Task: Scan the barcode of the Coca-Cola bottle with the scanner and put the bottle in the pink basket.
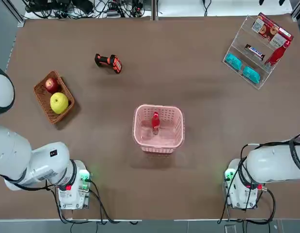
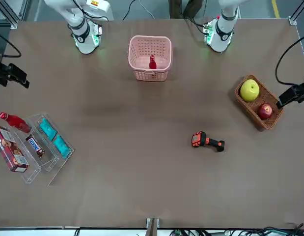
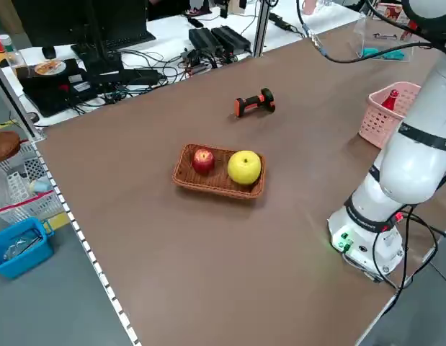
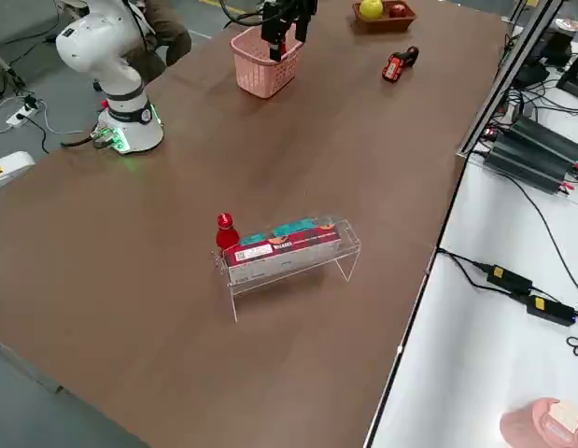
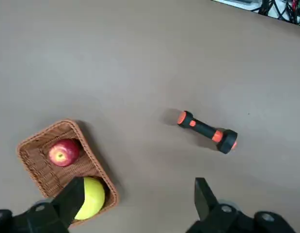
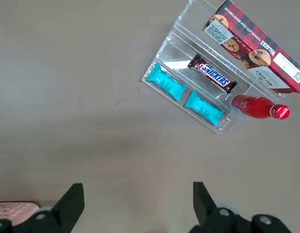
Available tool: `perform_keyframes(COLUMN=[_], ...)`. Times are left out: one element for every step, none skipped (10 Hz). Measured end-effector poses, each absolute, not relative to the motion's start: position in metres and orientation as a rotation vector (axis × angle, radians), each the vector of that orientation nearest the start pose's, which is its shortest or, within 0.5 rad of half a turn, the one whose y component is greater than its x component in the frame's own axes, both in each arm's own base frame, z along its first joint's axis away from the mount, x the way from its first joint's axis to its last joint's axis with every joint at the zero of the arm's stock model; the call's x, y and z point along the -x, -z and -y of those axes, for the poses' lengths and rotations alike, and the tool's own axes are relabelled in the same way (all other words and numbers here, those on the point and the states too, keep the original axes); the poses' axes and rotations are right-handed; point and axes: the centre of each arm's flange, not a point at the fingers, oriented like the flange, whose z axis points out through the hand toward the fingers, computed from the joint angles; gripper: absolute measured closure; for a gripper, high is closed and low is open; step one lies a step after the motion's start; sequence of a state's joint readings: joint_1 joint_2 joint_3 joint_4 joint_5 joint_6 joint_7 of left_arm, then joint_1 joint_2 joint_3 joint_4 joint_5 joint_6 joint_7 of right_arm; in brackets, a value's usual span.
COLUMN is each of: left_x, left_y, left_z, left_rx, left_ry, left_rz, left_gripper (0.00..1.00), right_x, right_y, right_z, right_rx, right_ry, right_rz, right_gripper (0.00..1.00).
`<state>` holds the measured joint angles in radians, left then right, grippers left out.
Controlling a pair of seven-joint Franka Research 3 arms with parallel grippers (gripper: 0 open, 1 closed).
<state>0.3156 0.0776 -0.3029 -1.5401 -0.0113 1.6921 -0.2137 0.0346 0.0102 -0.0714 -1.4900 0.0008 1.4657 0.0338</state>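
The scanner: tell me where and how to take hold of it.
Grip the scanner by its slim black handle, between the two thicker ends, coming from straight above. It lies flat on the table, so the fingers should close across its length, one on each long side. The left gripper, open near the wicker basket, looks the better placed.

From up here, on the bench I have the pink basket near the middle with the Coca-Cola bottle inside it, and the wicker basket off to its left, holding a red apple and a yellow apple. The scanner lies beyond both baskets, between them from left to right. At the far right corner, a rack carries a box, a chocolate bar, two packets and a second bottle.
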Motion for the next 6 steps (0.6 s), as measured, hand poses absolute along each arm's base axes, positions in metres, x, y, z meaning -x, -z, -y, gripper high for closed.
perform_keyframes(left_x=[-0.5890,-0.5889,-0.5886,-0.5879,-0.5866,-0.5856], left_y=[-0.6069,-0.6071,-0.6071,-0.6076,-0.6089,-0.6100], left_z=[-0.0077,-0.0067,-0.0090,-0.0119,-0.0144,-0.0162], left_rx=[3.162,3.163,3.162,3.161,3.164,3.165], left_ry=[0.116,0.116,0.114,0.112,0.111,0.110], left_rz=[0.357,0.354,0.359,0.352,0.303,0.268], left_gripper=[0.00,0.00,0.00,0.00,0.00,0.00], right_x=[-0.5468,-0.5467,-0.5464,-0.5462,-0.5461,-0.5461], right_y=[-0.6473,-0.6472,-0.6470,-0.6469,-0.6469,-0.6469], right_z=[0.0192,0.0190,0.0189,0.0190,0.0189,0.0189], right_rx=[3.139,3.139,3.139,3.139,3.139,3.139], right_ry=[-0.057,-0.058,-0.062,-0.065,-0.066,-0.066], right_rz=[-0.109,-0.108,-0.108,-0.107,-0.107,-0.107], right_gripper=[0.01,0.01,0.01,0.01,0.01,0.01])
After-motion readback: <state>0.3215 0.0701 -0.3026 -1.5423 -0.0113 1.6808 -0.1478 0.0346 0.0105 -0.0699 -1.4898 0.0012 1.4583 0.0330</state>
